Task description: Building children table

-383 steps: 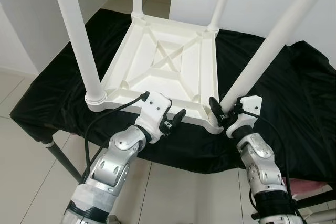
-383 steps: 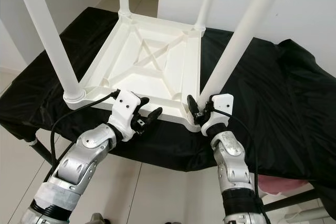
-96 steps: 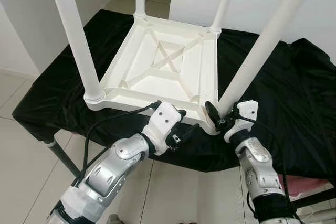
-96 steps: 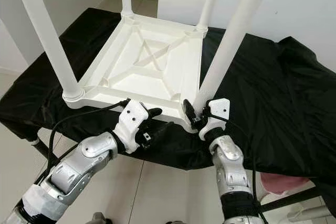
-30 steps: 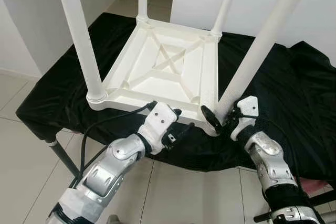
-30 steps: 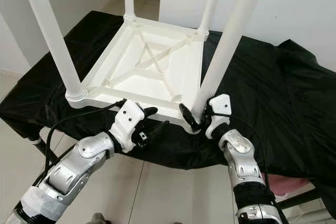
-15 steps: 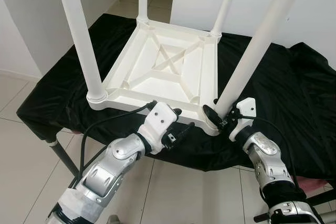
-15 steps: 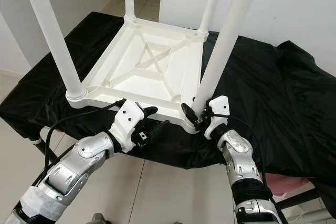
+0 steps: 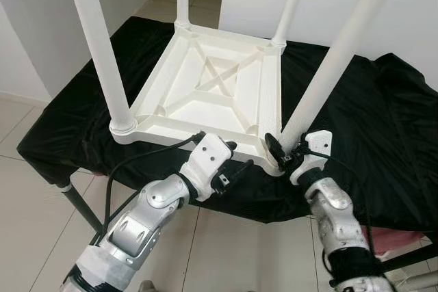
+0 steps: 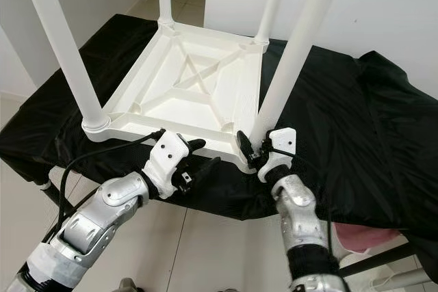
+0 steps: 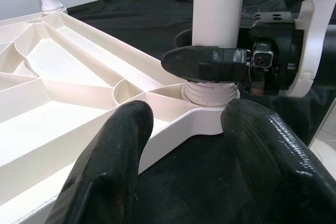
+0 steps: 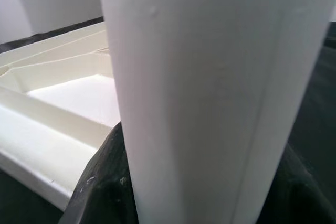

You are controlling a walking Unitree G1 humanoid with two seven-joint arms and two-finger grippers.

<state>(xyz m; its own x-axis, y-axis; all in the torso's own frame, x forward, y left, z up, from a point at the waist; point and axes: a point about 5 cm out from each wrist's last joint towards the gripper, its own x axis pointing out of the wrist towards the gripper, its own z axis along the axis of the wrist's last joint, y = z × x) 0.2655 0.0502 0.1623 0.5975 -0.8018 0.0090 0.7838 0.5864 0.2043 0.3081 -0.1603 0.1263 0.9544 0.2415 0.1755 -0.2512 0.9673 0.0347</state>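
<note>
At lower right of the head view my right gripper (image 9: pixel 282 157) stays clamped round the near leg (image 9: pixel 335 59), which leans about as much as 1 second ago and looks nearly seated. My left gripper (image 9: pixel 236 169), fingers apart, waits beside the upturned tabletop (image 9: pixel 212 90) at centre frame.

I'm seeing open air over the ribbed underside of the upturned white table top (image 9: pixel 219 90), between its four upright legs. The near right leg (image 9: pixel 335 59) is blocking that corner, with my right gripper (image 9: pixel 282 154) clamped around its base. My left gripper (image 9: pixel 236 169) is hanging spread beside the near rim.
</note>
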